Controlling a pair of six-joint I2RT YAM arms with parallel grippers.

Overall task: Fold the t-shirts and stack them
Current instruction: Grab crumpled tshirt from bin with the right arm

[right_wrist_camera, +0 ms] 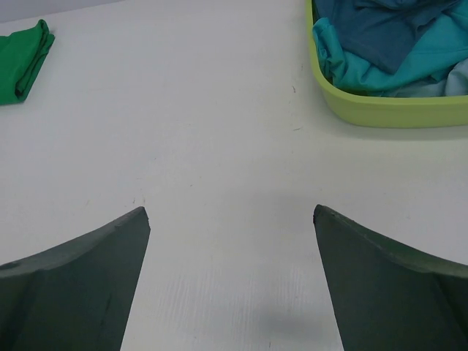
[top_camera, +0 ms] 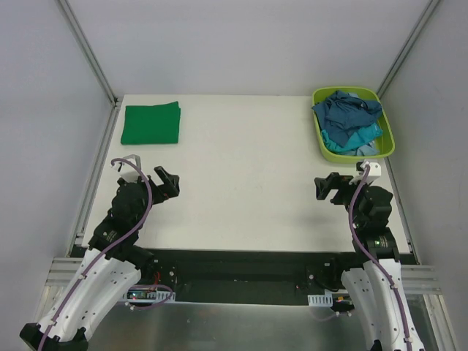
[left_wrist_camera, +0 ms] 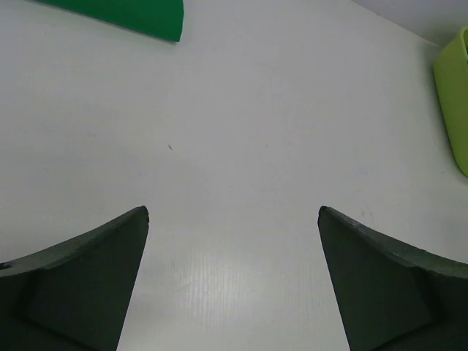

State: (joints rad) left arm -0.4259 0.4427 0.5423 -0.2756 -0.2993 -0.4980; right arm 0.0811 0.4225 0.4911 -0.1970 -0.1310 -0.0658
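Lying folded at the far-left corner of the table [top_camera: 241, 153] was the green t-shirt [top_camera: 151, 123]; the teal and blue t-shirts [top_camera: 349, 121] sat heaped in the lime bin [top_camera: 319, 133] far right. Both the left pincer [top_camera: 167, 183] and the right pincer [top_camera: 325, 189] gaped wide, holding nothing.

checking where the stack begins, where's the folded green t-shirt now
In the top view the folded green t-shirt lies at the far left corner of the table, opposite the lime-green bin at the far right.
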